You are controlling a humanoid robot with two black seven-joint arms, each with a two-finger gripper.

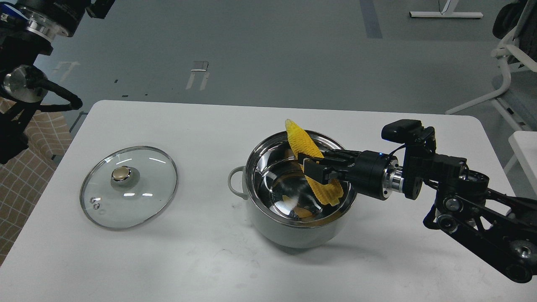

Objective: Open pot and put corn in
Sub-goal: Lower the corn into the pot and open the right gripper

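The pale grey-green pot [289,235] stands open on the white table, right of centre, its shiny steel inside showing. My right gripper [315,168] reaches in from the right over the pot's mouth and is shut on the yellow corn [301,141] around its middle. The cob is tilted: its pointed end sticks up above the far rim and its blunt end hangs down inside the pot. I cannot tell whether it touches the steel. My left arm is raised at the top left corner; its gripper is out of view.
The round glass lid [142,197] with a gold knob lies flat on the table to the left of the pot, apart from it. A checked cloth [25,176] shows off the table's left edge. White chair legs [503,84] stand at the far right.
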